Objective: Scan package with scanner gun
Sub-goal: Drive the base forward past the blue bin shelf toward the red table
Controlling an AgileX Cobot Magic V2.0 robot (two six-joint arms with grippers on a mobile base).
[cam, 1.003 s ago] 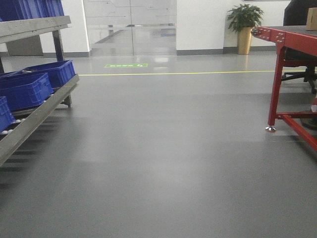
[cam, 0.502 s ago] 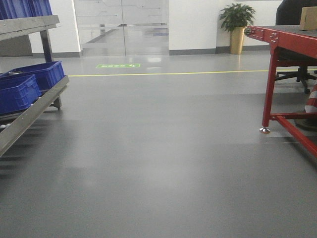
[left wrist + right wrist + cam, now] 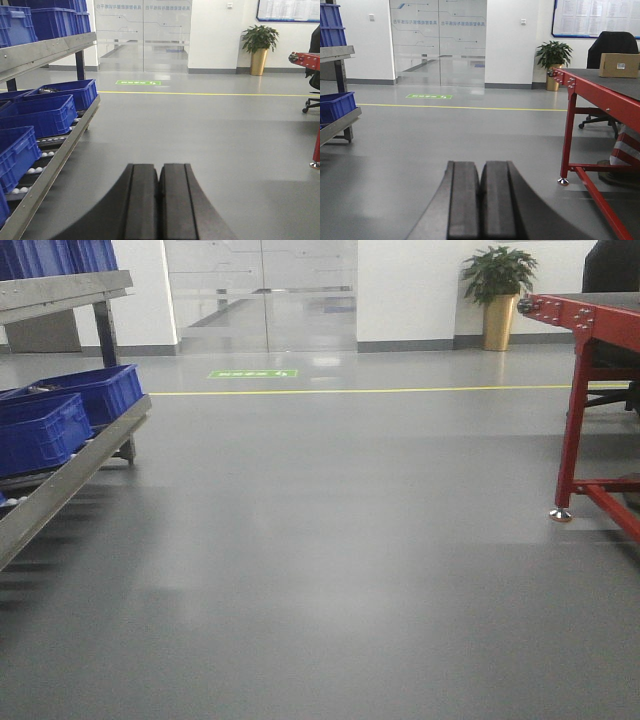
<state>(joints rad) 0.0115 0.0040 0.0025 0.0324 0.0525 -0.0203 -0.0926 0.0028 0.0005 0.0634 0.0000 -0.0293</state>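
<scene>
The package (image 3: 619,65), a tan cardboard box with a small white label, rests on the far end of the red-framed table (image 3: 600,92) in the right wrist view, well ahead and to the right of my right gripper (image 3: 480,172). That gripper is shut with nothing between its black pads. My left gripper (image 3: 159,172) is also shut and empty, pointing over bare grey floor. The scanner gun is out of view. Neither gripper shows in the front view.
A metal rack (image 3: 60,485) with blue crates (image 3: 85,400) lines the left side. The red table's leg (image 3: 568,450) stands on the right, a black office chair (image 3: 610,47) behind it. A potted plant (image 3: 497,295) and glass doors (image 3: 260,295) are at the far wall.
The front view has swung back toward the left: the red table has shifted right in frame, and the box seen on it earlier has left the frame.
</scene>
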